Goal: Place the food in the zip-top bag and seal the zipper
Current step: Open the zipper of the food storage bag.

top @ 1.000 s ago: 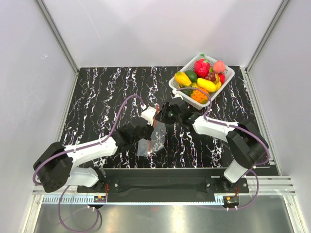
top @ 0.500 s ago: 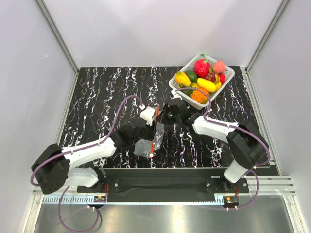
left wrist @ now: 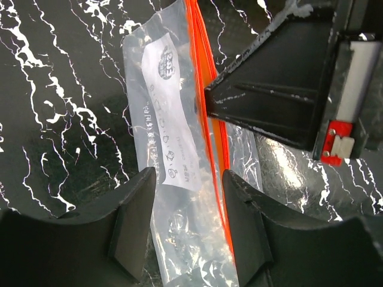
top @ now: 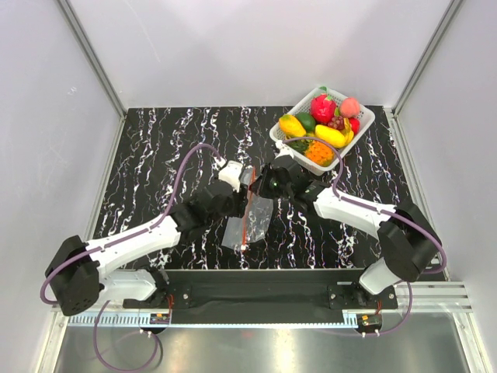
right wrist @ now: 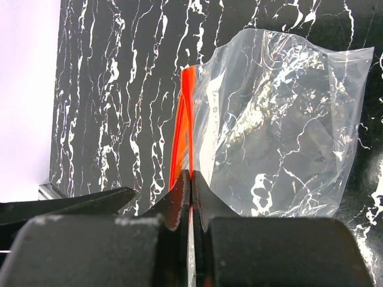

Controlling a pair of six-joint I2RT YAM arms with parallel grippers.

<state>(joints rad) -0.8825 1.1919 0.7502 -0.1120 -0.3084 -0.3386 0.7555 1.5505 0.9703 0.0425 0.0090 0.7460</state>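
Note:
The zip-top bag (top: 252,221) is clear and crinkly, and its red-orange zipper (top: 246,220) runs toward the near edge. My right gripper (right wrist: 190,179) is shut on the zipper (right wrist: 182,122) at the bag's far end, and the pouch (right wrist: 281,131) spreads out to its right. My left gripper (left wrist: 188,221) is open, and the bag (left wrist: 173,149) passes loosely between its fingers (left wrist: 134,224). The right gripper (left wrist: 281,89) shows there pinching the zipper (left wrist: 206,89). The food (top: 322,124) lies in the basket at the far right. No food shows in the bag.
The white slotted basket (top: 366,118) stands at the table's far right corner. Both arms meet at mid-table, over the black marbled top (top: 155,155). Grey walls and metal rails close in the table's left, right and far sides.
My left arm has lifted a little and its gripper has opened. The bag has straightened, so its zipper now runs lengthwise between the two grippers. The right gripper has hardly moved.

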